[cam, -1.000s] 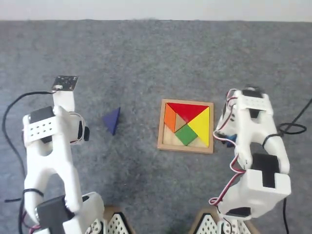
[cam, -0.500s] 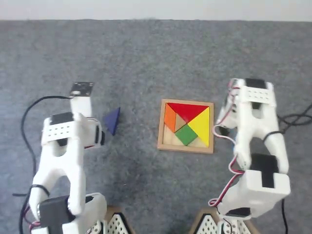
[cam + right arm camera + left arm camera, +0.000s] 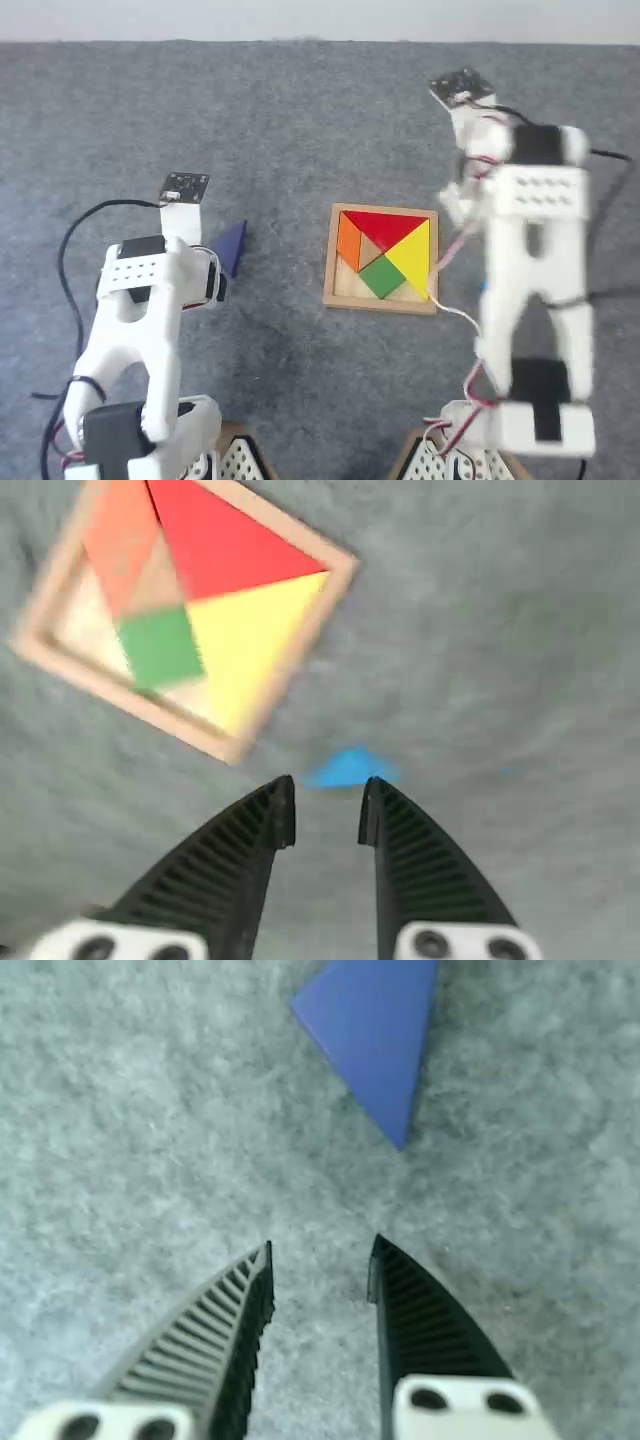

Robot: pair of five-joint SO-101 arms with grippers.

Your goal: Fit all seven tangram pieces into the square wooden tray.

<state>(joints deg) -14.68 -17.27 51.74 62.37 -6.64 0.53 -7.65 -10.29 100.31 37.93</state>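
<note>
Tangram half-built: the tray (image 3: pixel 329 270) lies mid-desk (image 3: pixel 300 120) with the red (image 3: pixel 385 227), yellow (image 3: pixel 412 262), orange (image 3: pixel 349 243) and green (image 3: pixel 380 276) pieces seated, a brown triangle at its centre and bare wood showing along its lower edge. The left claw (image 3: pixel 322 1250), jaws apart and empty, hangs low over the grey desk with a dark triangle (image 3: pixel 375 1030) just ahead of its tips. It looks lined up for a pickup, the piece lying flat and well apart from the tray. The right claw (image 3: pixel 326 782), likewise parted and empty, points at a light-blue piece (image 3: pixel 350 767) on the desk near a tray corner. The right arm's wires (image 3: pixel 449 250) trail beside the tray's right rim — a possible snag for any piece carried in from that side.
</note>
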